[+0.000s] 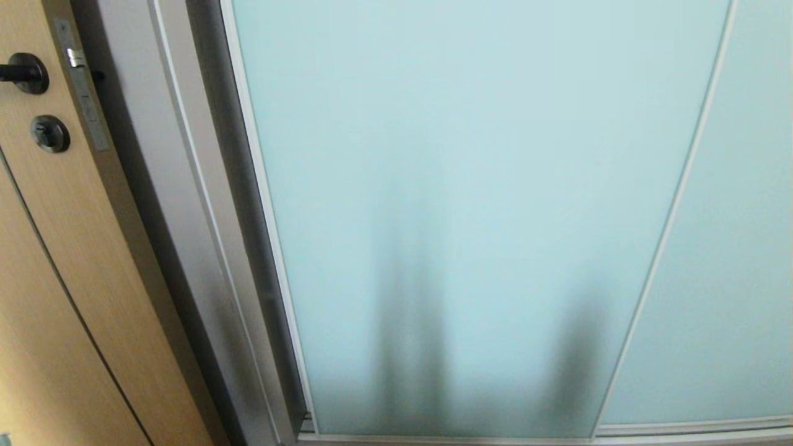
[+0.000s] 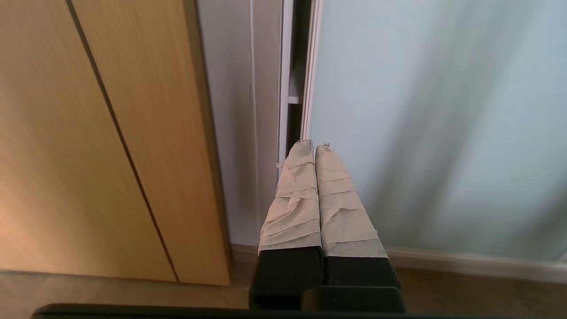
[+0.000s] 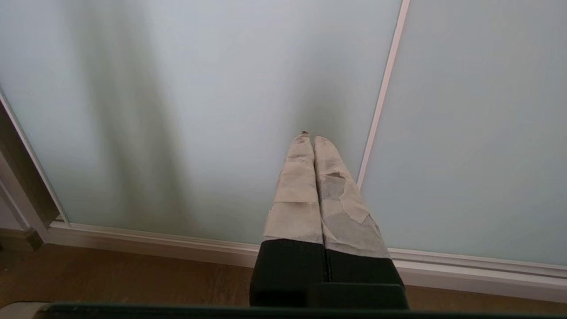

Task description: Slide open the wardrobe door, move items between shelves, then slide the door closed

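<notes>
1. Head view: wardrobe door [image 1: 471, 204] fills most of the frame, almost shut; no arms showing.
2. Left wrist: left gripper [image 2: 314, 147], jaws closed and empty, at the door's edge gap; opening step, next hook and slide.
3. Right wrist: right gripper [image 3: 310, 138] closed, empty, facing the glass.

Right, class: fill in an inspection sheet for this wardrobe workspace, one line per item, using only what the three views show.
Surface: wood floor along the wardrobe base.
Job's things: sliding wardrobe door almost shut, a narrow dark gap at its edge; cushion and shelves not seen.
Clutter: nothing seen.
Grippers: left gripper shut, empty, pointing at the gap; right gripper shut, empty, facing the glass.
Cables: nothing seen.
Surroundings: tan wood door with black knob on the left.
</notes>
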You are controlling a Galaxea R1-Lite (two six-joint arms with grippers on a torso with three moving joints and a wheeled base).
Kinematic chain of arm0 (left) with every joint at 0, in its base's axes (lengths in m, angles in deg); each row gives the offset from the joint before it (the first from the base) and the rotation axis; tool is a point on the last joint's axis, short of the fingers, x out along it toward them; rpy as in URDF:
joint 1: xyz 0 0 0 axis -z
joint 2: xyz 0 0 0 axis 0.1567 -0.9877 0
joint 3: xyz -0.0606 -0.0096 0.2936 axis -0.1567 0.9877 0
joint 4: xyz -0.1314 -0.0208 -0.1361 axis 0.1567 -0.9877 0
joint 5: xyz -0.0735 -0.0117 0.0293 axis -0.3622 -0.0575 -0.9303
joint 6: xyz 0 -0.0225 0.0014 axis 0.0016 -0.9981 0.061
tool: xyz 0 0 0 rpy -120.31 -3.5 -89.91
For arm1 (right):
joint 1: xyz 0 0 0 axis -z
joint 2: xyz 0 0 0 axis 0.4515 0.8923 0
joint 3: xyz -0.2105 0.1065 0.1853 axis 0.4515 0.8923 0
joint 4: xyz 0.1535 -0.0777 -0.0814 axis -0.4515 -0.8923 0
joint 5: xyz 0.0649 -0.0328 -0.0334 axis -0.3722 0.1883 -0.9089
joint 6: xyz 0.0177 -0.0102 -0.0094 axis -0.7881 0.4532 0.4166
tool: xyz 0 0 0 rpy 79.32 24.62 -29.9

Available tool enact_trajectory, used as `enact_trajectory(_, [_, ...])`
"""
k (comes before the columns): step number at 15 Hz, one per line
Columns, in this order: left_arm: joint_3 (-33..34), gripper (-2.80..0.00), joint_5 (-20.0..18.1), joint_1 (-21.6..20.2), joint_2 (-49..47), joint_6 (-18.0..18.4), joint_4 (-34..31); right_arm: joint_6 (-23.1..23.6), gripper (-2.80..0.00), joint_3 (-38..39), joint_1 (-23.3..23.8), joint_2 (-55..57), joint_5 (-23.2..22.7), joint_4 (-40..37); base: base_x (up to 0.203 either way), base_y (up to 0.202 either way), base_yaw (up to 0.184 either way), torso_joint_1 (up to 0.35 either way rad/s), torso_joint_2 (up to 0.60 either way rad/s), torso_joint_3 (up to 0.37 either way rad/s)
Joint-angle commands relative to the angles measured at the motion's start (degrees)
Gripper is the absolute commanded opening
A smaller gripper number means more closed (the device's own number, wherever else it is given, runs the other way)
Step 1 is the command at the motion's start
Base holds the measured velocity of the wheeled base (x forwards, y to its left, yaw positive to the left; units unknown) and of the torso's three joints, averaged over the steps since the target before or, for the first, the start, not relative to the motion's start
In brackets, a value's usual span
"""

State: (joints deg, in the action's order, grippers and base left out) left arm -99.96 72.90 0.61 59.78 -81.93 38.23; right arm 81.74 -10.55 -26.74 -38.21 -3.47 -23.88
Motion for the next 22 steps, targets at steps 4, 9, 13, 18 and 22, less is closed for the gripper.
enact_trajectory(4, [5.22, -2.8, 3.94, 10.14, 4.51, 6.52, -1.6, 0.0, -2.8, 0.0, -0.01, -0.01, -0.02, 0.02, 0.0, 0.0, 0.0, 0.0, 0.0, 0.0])
enact_trajectory(9, [17.5, -2.8, 7.7, 8.56, 13.4, 5.4, 2.73, 0.0, -2.8, 0.0, -0.01, -0.01, -0.02, 0.02, 0.0, 0.0, 0.0, 0.0, 0.0, 0.0])
enact_trajectory(13, [20.51, -2.8, 7.43, 8.4, 18.41, 3.51, 5.88, 0.0, -2.8, 0.0, -0.01, -0.01, -0.02, 0.02, 0.0, 0.0, 0.0, 0.0, 0.0, 0.0])
enact_trajectory(18, [20.51, -2.8, 7.52, 8.4, 18.41, 2.66, 5.91, 0.0, -2.8, 0.0, -0.01, -0.01, -0.02, 0.02, 0.0, 0.0, 0.0, 0.0, 0.0, 0.0])
enact_trajectory(22, [20.51, -2.8, 7.52, 8.4, 18.41, 2.57, 5.89, 0.35, -2.8, -0.01, -0.01, -0.01, -0.19, 0.09, 0.0, 0.0, 0.0, 0.0, 0.0, 0.0])
